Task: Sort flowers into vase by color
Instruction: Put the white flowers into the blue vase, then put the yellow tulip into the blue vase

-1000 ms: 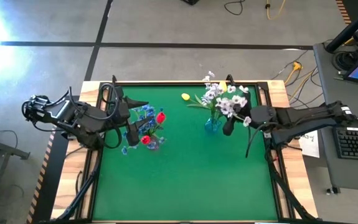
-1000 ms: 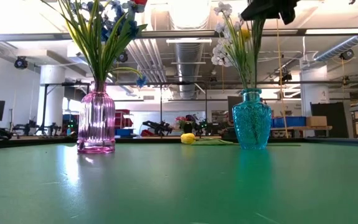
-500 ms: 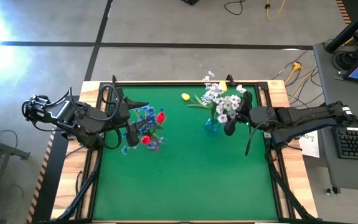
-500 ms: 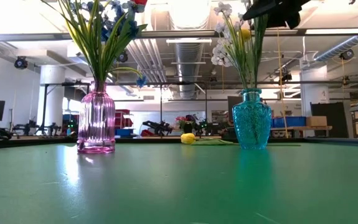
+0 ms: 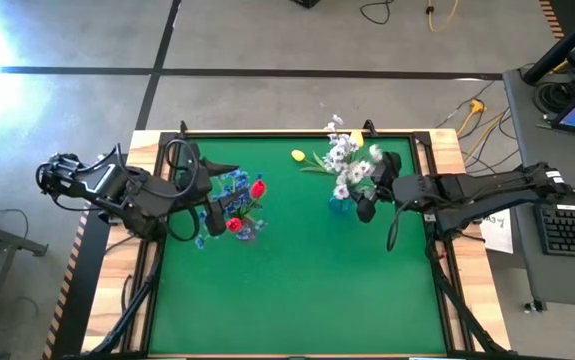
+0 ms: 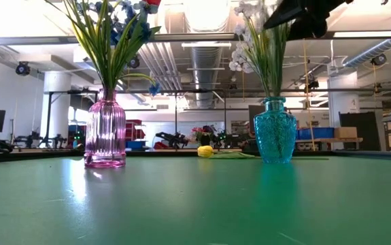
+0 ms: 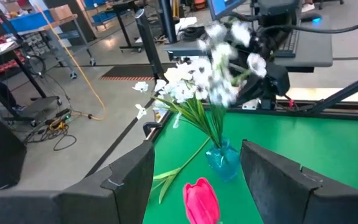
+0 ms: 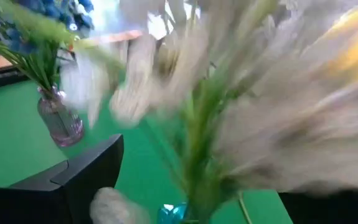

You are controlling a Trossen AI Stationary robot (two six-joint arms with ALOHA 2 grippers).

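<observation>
Currently the right gripper (image 5: 376, 184) sits at the 3 o'clock side of the white flowers (image 5: 349, 162), fingers spread wide with the flower stems between them. The white flowers stand in the blue vase (image 6: 275, 139), stems upright. One yellow bud (image 5: 298, 155) lies loose on the green mat (image 5: 297, 290) at about 10 o'clock from the blue vase, its stem flat on the mat.

The left gripper (image 5: 205, 196) hangs over the pink vase (image 6: 105, 133), which holds blue flowers (image 5: 233, 186) and red buds (image 5: 257, 187). Its fingers stand apart; a red bud (image 7: 201, 199) shows between them in the left wrist view, but whether they touch it I cannot tell.
</observation>
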